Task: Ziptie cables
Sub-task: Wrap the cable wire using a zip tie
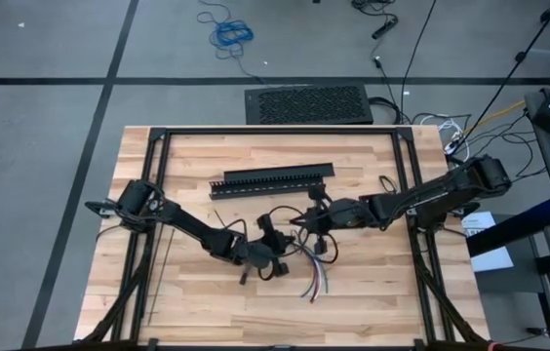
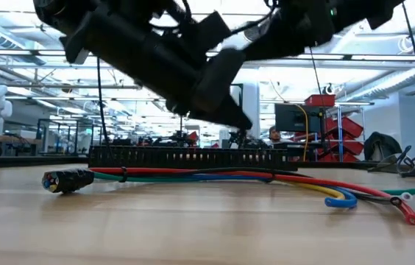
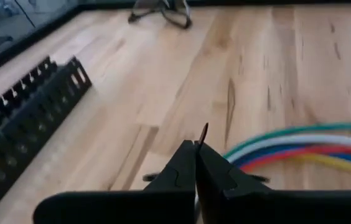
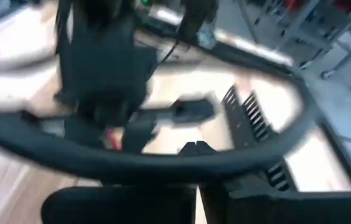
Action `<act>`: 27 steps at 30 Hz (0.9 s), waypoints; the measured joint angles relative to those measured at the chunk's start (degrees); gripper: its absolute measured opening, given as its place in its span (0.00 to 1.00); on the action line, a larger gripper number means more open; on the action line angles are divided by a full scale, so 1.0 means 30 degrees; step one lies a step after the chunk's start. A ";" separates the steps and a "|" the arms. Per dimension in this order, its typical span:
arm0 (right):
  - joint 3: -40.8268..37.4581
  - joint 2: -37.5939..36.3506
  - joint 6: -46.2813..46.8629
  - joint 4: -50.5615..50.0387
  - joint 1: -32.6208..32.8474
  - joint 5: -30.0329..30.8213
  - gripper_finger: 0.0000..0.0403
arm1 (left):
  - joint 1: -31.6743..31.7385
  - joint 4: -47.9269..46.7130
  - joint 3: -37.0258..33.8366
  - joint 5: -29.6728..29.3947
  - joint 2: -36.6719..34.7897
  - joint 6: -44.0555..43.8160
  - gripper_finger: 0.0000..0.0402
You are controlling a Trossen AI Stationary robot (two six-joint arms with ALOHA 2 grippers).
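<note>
Wooden table [image 1: 197, 302], no legible writing; left gripper [image 3: 195, 149] jaws pinching a ziptie [image 3: 203, 132], right gripper [image 4: 195, 149] jaws pressed together beside cables [image 2: 281, 179].

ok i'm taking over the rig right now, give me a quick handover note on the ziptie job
Left gripper: shut, pinching a thin black ziptie whose tip sticks up between the fingertips; it sits mid-table beside the cables.
Right gripper: shut, close to the left one over the middle of the table; whether it holds anything cannot be told.
Cables: lying flat on the table, in front of the black slotted channel, coloured ends fanned.
Done: one ziptie picked up.
Left: whether a tie is already cinched cannot be told; loop, tighten, check the bundle.
</note>
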 joint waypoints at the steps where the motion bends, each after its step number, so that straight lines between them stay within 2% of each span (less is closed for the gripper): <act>1: 0.0032 -0.0034 0.0185 -0.0172 -0.0074 -0.0004 0.00 | -0.0022 -0.0092 -0.0030 -0.0001 0.0015 -0.0006 0.00; 4: -0.0053 0.0140 0.0778 -0.1990 -0.0107 -0.0682 0.00 | -0.0037 0.0096 -0.0023 -0.0021 0.0000 0.0015 0.00; 8: -0.0064 0.0555 0.1987 -0.2296 -0.0065 -0.3597 0.04 | -0.0008 0.0083 -0.0023 -0.0110 0.0000 0.0015 0.00; 16: -0.0096 0.2615 0.2727 -0.0601 -0.0155 -0.4690 0.31 | -0.0022 0.0112 -0.0023 -0.0117 0.0000 0.0015 0.00; 19: -0.0100 0.3066 0.2765 -0.0017 -0.0230 -0.4803 0.36 | -0.0015 0.0111 -0.0023 -0.0124 0.0000 0.0015 0.00; 23: -0.0114 0.3395 0.2765 0.0068 -0.0353 -0.4811 0.33 | -0.0015 0.0111 -0.0023 -0.0113 0.0000 0.0015 0.00; 27: -0.0100 0.3380 0.2705 0.0136 -0.0566 -0.4946 0.22 | -0.0013 0.0087 -0.0015 -0.0117 -0.0007 0.0007 0.00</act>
